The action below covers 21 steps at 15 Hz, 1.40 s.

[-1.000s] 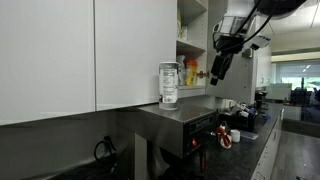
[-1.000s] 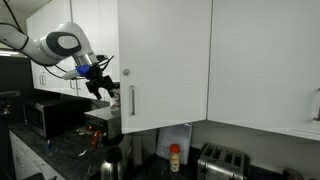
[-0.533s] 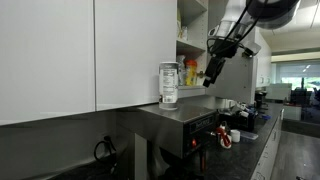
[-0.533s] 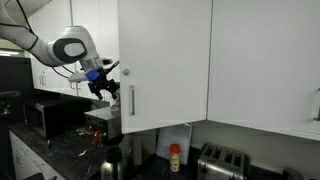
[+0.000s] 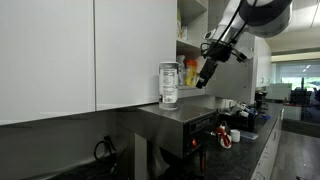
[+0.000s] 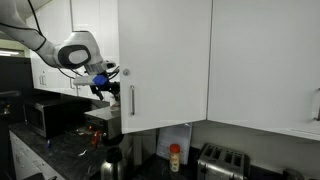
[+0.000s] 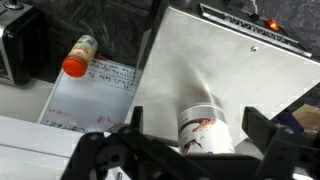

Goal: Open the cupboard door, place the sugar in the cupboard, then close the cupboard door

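Note:
The sugar [image 5: 168, 83], a white jar with a printed label, stands upright on a steel appliance top [image 5: 185, 112] below the cupboard. The cupboard [image 5: 192, 40] is open, with yellow and red packages [image 5: 190, 72] on its white shelf. In an exterior view the cupboard door [image 6: 165, 60] shows its silver bar handle [image 6: 131, 100]. My gripper [image 5: 204, 76] is open and hangs just beside the jar, also seen in an exterior view [image 6: 106, 89]. In the wrist view the jar [image 7: 205, 125] sits between the spread fingers of my gripper [image 7: 200, 150], untouched.
A bottle with an orange lid [image 7: 78, 55] and a sheet of paper [image 7: 95, 90] lie on the counter below. A microwave [image 6: 50, 115], a kettle [image 6: 110, 160] and a toaster [image 6: 222, 160] stand on the counter. More white cupboard doors [image 5: 50, 50] flank the open one.
My gripper has moved a little towards the sugar jar, closing some of the gap. The jar and the cupboard door have not moved.

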Motion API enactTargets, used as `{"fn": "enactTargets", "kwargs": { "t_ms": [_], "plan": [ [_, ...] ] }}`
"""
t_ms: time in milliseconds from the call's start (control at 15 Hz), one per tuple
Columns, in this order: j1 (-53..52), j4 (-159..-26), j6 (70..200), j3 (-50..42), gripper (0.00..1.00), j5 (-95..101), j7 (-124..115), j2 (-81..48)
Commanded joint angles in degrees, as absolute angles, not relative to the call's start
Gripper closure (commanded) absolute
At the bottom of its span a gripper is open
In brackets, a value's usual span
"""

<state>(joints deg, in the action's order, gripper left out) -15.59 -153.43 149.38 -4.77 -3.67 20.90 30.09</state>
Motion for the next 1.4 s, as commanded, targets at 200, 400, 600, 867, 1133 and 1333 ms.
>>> {"fn": "enactTargets", "kwargs": {
  "t_ms": [200,400,600,867,1133,1333],
  "plan": [
    [-20.37,-149.91,153.33,-9.57,0.0,-10.51,30.14,23.2],
    [-22.72,-148.62,154.62,-11.31,0.0,-14.54,34.53,20.78],
    [-24.56,-147.14,154.59,-12.49,0.0,-19.72,39.41,19.3],
    [-24.84,-145.68,154.21,-12.34,0.0,-25.53,45.49,18.45],
    [-25.36,-145.12,154.46,-12.54,0.0,-31.36,51.88,18.31],
    [-25.67,-144.5,154.17,-12.7,0.0,-36.84,57.18,17.71]
  ]
}}
